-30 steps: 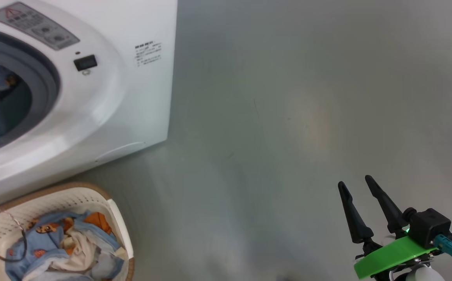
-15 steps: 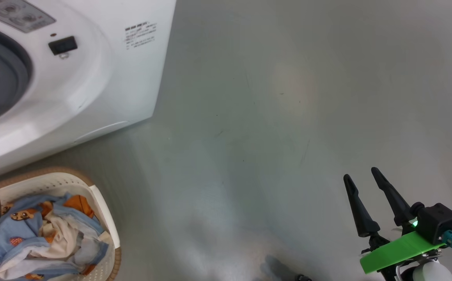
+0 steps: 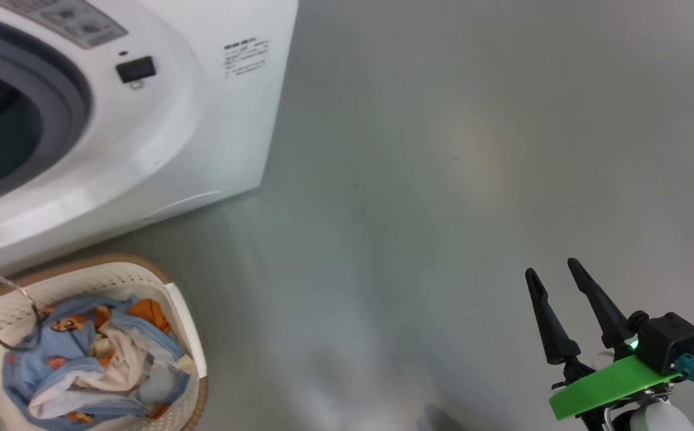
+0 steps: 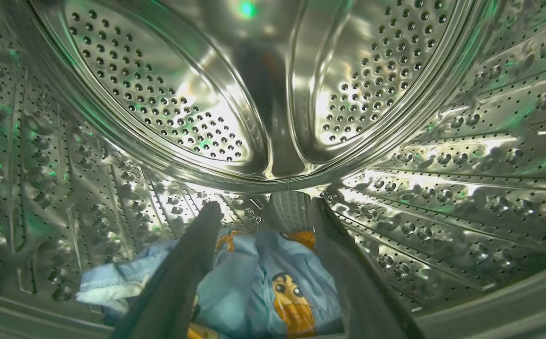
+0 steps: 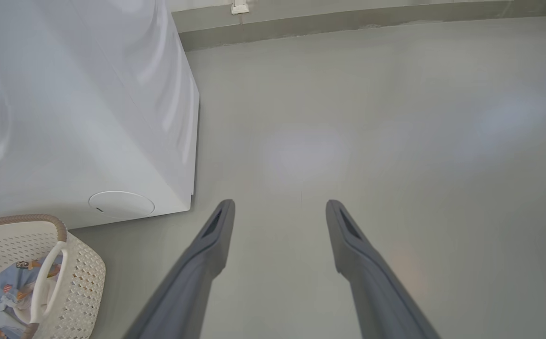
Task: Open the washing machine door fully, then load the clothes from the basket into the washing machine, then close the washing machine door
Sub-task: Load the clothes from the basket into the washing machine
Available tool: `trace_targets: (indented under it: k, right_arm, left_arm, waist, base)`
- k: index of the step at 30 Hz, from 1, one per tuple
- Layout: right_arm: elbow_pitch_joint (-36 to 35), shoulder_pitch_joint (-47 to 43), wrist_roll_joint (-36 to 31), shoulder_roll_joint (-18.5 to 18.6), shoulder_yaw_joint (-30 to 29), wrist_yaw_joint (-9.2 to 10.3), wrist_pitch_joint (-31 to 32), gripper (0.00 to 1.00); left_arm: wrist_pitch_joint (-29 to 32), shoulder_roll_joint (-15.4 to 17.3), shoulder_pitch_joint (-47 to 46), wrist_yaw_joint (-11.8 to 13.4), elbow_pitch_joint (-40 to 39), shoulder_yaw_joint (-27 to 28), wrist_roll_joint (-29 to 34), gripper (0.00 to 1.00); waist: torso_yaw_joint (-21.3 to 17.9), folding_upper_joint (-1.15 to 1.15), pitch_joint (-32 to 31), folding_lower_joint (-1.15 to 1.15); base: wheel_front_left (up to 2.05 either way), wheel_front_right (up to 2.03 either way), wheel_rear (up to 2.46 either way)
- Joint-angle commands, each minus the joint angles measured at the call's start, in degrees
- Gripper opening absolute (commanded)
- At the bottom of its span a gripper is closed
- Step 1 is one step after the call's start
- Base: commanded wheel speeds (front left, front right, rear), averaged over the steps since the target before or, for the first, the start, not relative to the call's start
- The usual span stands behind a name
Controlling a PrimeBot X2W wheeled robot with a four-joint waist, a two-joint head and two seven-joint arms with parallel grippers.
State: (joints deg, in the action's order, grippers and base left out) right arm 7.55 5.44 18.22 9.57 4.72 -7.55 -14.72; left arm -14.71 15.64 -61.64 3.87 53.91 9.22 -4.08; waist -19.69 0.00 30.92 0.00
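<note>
Clothes (image 3: pixel 65 353) light blue, orange bears; basket (image 3: pixel 190 338) cream, perforated; washing machine (image 3: pixel 203 120) white.

washing machine (image 3: pixel 161 131): white shell, smooth and glossy
drum (image 4: pixel 159 108): bright polished steel, perforated and dimpled, mirror-like
seal (image 3: pixel 65 90): grey rubber, matt
basket (image 3: pixel 185 335): cream perforated plastic, smooth, with a brown woven-look rim
clothes (image 3: pixel 83 365): soft printed cloth, crumpled, matt
floor (image 3: pixel 442 179): smooth grey surface with a faint sheen
right fingers (image 3: pixel 547 326): dark, matt, plastic-looking
bracket (image 3: pixel 610 386): bright green plastic, slight gloss
</note>
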Motion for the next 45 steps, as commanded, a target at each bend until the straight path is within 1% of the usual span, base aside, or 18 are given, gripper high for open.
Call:
trace_targets:
  k: [1,10,14,17,24,31,35,40,41,45]
  right_arm:
    - [-0.8,0.04,0.55,1.19,1.0,0.06,-0.28,1.0]
    - [0.02,-0.06,0.39,2.01,1.33,0.06,-0.28,1.0]
    - [0.19,-0.07,0.26,2.48,1.51,0.06,-0.28,1.0]
    - [0.16,-0.03,0.14,2.71,1.45,0.06,-0.28,1.0]
    - [0.32,0.31,-0.25,2.74,1.32,0.06,-0.28,1.0]
    - [0.57,0.54,-0.48,2.39,1.23,0.06,-0.28,1.0]
    - [0.91,0.09,-0.61,2.11,0.63,0.06,-0.28,1.0]
    - [0.89,-0.98,-0.95,1.8,-0.51,0.06,-0.28,1.0]
    - [0.89,-0.98,-0.95,1.8,-0.51,0.06,-0.28,1.0]
    - [1.38,-2.11,-1.31,1.64,-0.93,0.06,-0.28,1.0]
  left_arm:
    - [-0.29,2.0,-0.82,0.78,-0.59,0.38,0.57,1.0]
    - [-0.29,-0.46,3.18,2.04,-0.46,0.48,-0.13,1.0]
    - [-0.29,-1.8,5.45,2.22,-1.99,1.18,-0.97,1.0]
    - [-0.29,-3.11,7.34,2.47,-4.76,1.6,-1.31,1.0]
    - [-0.29,-6.21,11.88,1.14,-9.11,0.81,-0.88,1.0]
    - [-0.29,-8.49,16.36,-0.14,-12.21,-0.44,-0.05,1.0]
    - [-0.29,-9.86,19.78,-1.67,-14.57,-2.08,0.49,1.0]
    - [-0.29,-11.6,24.93,-2.82,-18.2,-2.94,-0.89,1.0]
    - [-0.29,-11.6,24.93,-2.82,-18.2,-2.94,-0.89,1.0]
    - [-0.29,-12.33,30.02,-3.24,-19.9,-4.56,-1.44,1.0]
  waist:
    - [1.24,0.0,-1.54,0.0]
    - [3.69,0.0,-5.77,0.0]
    - [4.74,0.0,-6.82,0.0]
    - [5.63,0.0,-7.56,0.0]
    - [8.22,0.0,-9.8,0.0]
    - [11.21,0.0,-12.63,0.0]
    - [13.02,0.0,-14.76,0.0]
    - [15.19,0.0,-17.16,0.0]
    - [15.19,0.0,-17.16,0.0]
    - [16.6,0.0,-19.79,0.0]
  base:
    - [0.0,0.0,0.0]
    - [0.0,0.0,0.0]
    - [0.0,0.0,0.0]
    - [0.0,0.0,0.0]
    - [0.0,0.0,0.0]
    - [0.0,0.0,0.0]
    - [0.0,0.0,0.0]
    - [0.0,0.0,0.0]
    - [0.0,0.0,0.0]
    - [0.0,0.0,0.0]
